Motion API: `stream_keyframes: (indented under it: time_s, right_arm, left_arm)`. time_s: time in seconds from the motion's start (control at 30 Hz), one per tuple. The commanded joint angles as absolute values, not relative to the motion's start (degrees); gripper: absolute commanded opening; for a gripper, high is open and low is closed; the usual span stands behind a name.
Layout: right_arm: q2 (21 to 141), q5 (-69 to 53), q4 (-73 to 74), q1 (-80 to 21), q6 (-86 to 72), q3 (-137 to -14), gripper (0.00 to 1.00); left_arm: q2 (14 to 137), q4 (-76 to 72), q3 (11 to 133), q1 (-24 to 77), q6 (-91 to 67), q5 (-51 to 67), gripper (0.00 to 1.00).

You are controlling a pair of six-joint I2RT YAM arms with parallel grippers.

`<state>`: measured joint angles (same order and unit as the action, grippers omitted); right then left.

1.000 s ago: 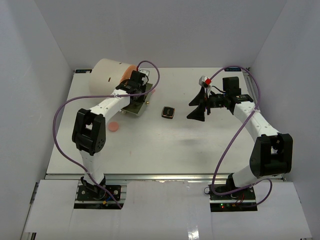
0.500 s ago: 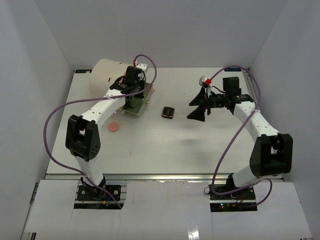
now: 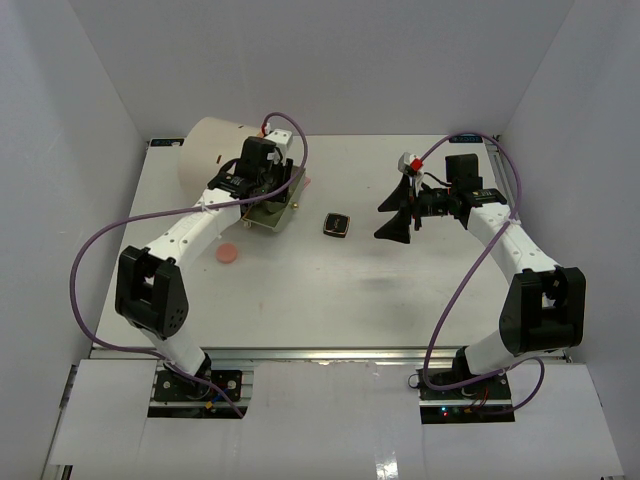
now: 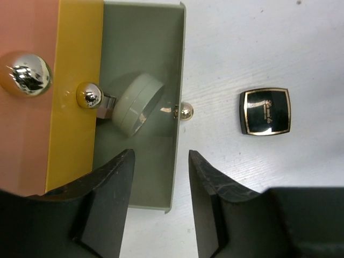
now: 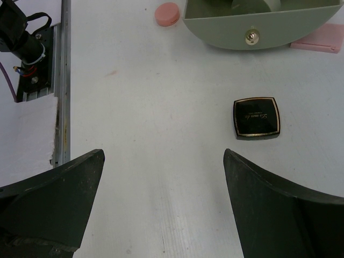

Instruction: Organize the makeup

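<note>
Round pink pad (image 3: 228, 253) is seen lying flat, nearest the arm bases. Black-gold compact (image 3: 337, 224) is found flat at mid-table, apart from both arms. Right gripper (image 3: 397, 215) is spread wide, with nothing grasped. Left gripper (image 4: 161, 156) is poised over the open drawer (image 4: 145, 32), jaws parted and empty. Grey-green round jar (image 4: 138, 103) is observed tilted inside that drawer.

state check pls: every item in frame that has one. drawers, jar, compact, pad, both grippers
grey drawer: pulled out, open
yellow drawer front: looks shut
grey-green round jar: inside the grey drawer, tipped on its edge
black-gold compact: lid closed, lying flat outside the drawer
round pink pad: loose, outside the drawer
left gripper: open, empty, above the drawer's front wall
right gripper: wide open, empty
</note>
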<state>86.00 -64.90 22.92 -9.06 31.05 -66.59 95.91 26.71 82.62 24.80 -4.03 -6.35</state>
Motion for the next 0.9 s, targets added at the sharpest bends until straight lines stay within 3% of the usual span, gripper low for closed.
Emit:
stream_keyframes:
  time_s: [0.0,0.23,0.87]
  right_arm:
    - [86.3,-67.1,24.1,-8.9,32.7,-66.6,0.98]
    - [86.1,-67.6,24.3,-8.8,33.2,-66.6,0.98]
    - [86.6,-67.4,25.0,-8.6,34.0,-66.8,0.98]
  left_arm:
    - [94.8,25.8,82.2,24.3,-1.2,-6.3,0.59]
    - [98.1,25.9,84.5,24.3,2.5,-9.0,0.65]
    - [109.8,26.0,91.9,24.3,7.2,-14.1,0.64]
